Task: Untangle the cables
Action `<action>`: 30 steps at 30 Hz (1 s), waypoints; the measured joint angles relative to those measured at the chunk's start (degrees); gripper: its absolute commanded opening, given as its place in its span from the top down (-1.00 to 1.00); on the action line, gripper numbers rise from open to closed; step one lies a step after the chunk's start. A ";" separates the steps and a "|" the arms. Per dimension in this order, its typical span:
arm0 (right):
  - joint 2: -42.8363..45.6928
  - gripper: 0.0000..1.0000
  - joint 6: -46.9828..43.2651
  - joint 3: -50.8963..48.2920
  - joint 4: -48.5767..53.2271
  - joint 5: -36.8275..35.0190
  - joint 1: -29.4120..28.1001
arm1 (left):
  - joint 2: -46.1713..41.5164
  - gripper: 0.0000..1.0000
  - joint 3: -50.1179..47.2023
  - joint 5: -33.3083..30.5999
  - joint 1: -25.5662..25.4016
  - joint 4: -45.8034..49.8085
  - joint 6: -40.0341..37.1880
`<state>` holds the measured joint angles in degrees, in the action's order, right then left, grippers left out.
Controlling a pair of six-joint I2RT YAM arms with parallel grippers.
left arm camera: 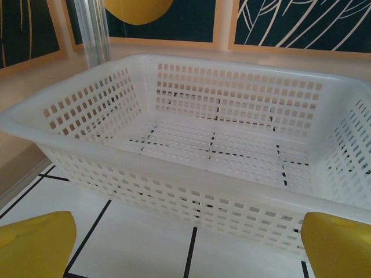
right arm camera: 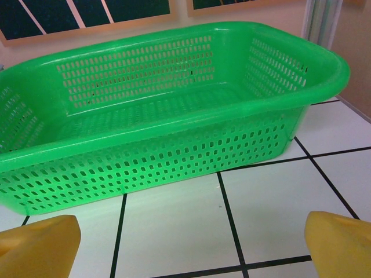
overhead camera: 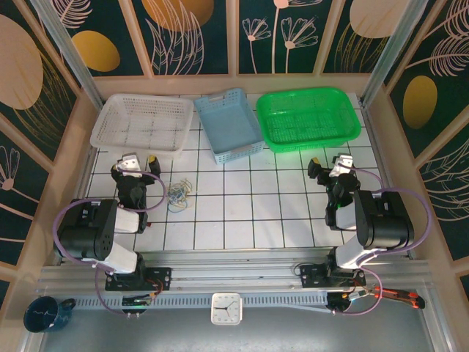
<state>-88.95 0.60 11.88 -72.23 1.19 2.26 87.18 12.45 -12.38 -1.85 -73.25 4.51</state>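
Note:
The cables (overhead camera: 178,193) lie as a small tangle of blue, beige and white loops on the tiled table, just right of my left arm. My left gripper (overhead camera: 135,157) is open a little left of and behind the tangle and faces the white basket. In the left wrist view its yellow fingertips (left arm camera: 35,243) stand wide apart over bare tile, nothing between them. My right gripper (overhead camera: 335,158) is open at the right side of the table, far from the cables. Its yellow fingertips (right arm camera: 339,243) are spread over bare tile in front of the green basket.
Three baskets line the back of the table: a white basket (overhead camera: 143,121) (left arm camera: 174,174), a blue basket (overhead camera: 229,125) and a green basket (overhead camera: 308,117) (right arm camera: 174,139). A clock (overhead camera: 226,308), a dark mug (overhead camera: 44,314) and a red-handled tool (overhead camera: 396,295) sit below the table's near rail.

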 measured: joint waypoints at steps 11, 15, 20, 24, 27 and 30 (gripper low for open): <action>11.74 -0.99 -0.11 -1.03 4.59 -1.22 -1.33 | -8.11 -0.98 -1.18 0.39 0.00 3.21 0.00; 23.39 -0.99 3.21 3.08 18.16 -2.82 -1.88 | -15.93 -0.98 -0.94 -1.66 0.00 7.74 0.92; 30.45 -0.99 15.76 14.32 38.84 -6.16 -1.68 | -26.69 -0.95 4.28 -2.51 0.02 22.82 6.88; 34.49 -0.99 23.58 18.80 48.72 -4.68 -1.03 | -33.42 -0.86 11.06 2.40 0.00 35.12 14.84; 36.57 -0.98 26.60 19.56 52.65 -0.63 -1.86 | -36.41 -0.91 12.63 7.39 -0.48 42.14 20.65; 37.05 -0.98 28.30 20.55 56.02 2.10 -6.73 | -36.46 -0.98 12.13 10.91 -3.48 48.57 24.85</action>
<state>-51.90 28.91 32.42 -16.21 3.29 -4.47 50.72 24.58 -1.48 -5.32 -24.69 29.36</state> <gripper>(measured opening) 0.992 0.980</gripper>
